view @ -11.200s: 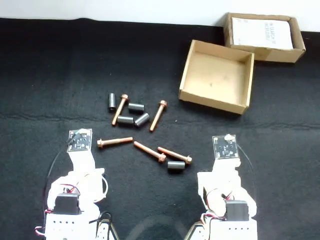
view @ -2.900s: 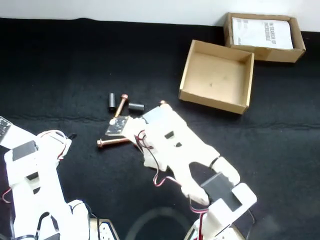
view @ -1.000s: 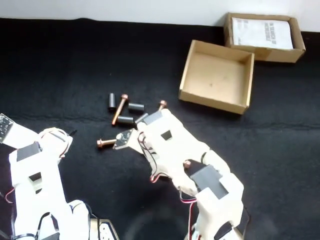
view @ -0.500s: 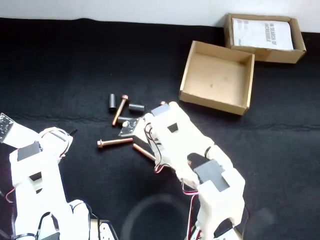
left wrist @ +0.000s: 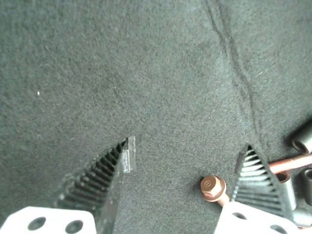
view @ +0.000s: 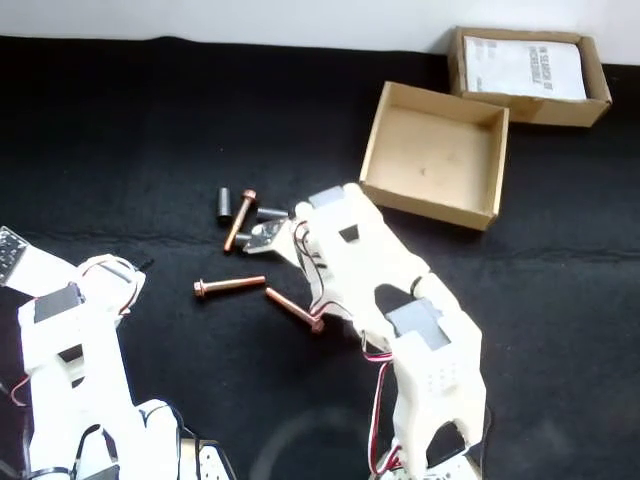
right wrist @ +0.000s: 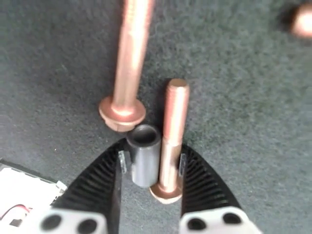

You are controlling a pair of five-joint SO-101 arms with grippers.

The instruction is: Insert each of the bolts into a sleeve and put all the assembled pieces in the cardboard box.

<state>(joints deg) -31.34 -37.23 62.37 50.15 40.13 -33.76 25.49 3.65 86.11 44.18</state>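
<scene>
Sleeve (right wrist: pixel 144 155) and bolt (right wrist: pixel 174 127) lie side by side, lengthwise between the nearly closed fingers of the right gripper (right wrist: pixel 150 163). Left gripper (left wrist: pixel 187 145), spread, hangs farther off.

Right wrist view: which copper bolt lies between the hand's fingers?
The bolt beside the dark sleeve, its head nearest the camera. The next bolt lies wholly beyond the right hand.

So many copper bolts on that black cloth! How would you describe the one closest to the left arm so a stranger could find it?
From the empty cardboard box, look across the black cloth toward the left arm. The bolt lies just off that arm's side. Unlike the slanted bolt next to it, it runs sideways across the table, head toward the left arm.
</scene>
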